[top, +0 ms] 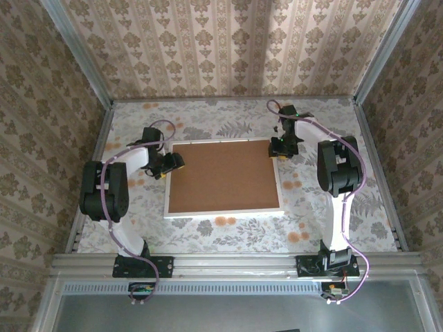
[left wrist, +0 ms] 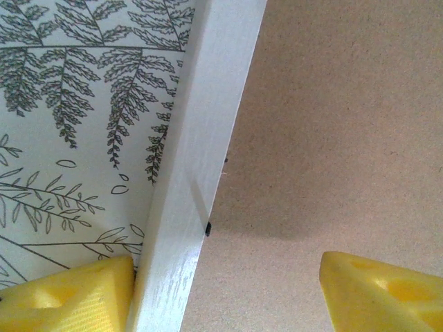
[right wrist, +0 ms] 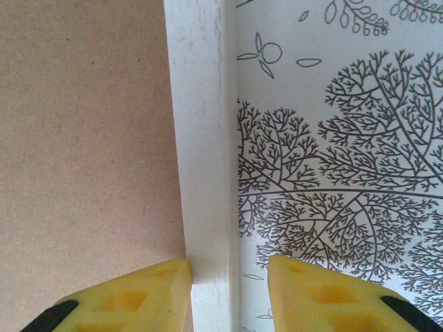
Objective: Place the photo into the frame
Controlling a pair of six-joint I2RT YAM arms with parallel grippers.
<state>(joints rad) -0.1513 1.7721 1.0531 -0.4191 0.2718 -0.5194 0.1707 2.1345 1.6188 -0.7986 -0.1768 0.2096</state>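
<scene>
2 arms on the counter (top: 228,238), 1 per side, w/ a leaf-and-tree print cloth under everything.

Left arm (top: 104,190) bends in twd the frame's far-left corner. Left pincer (left wrist: 225,294) is released: its 2 yellow fingers (left wrist: 69,297) stand wide apart. One sits on the cloth side, right up against the outer edge of the white rail. The other is well over on the brown side, nowhere near the rail. So it straddles the rail w/o gripping anything. A small dark speck shows on the rail's inner edge, just ahead of the fingers.

Middle: 1 frame (top: 223,212), thin white border, lying flat approx. centre of the counter. 1 brown board (top: 223,176) fills the whole inside, plain side up, all 4 white rails showing round it.

Right arm (top: 339,166) reaches in to the frame's far-right corner. Right pincer (right wrist: 228,294) also straddles a rail, but much narrower. Its 2 yellow fingers (right wrist: 325,290) sit one on each side: the board-side one meets the rail's edge, and the cloth-side one stands just off it w/ a strip of printed cloth showing between. Looks slack to me, not pinching the rail.

Count: 2 arms, 2 pincers, 4 yellow fingers, 1 frame, 1 board.
</scene>
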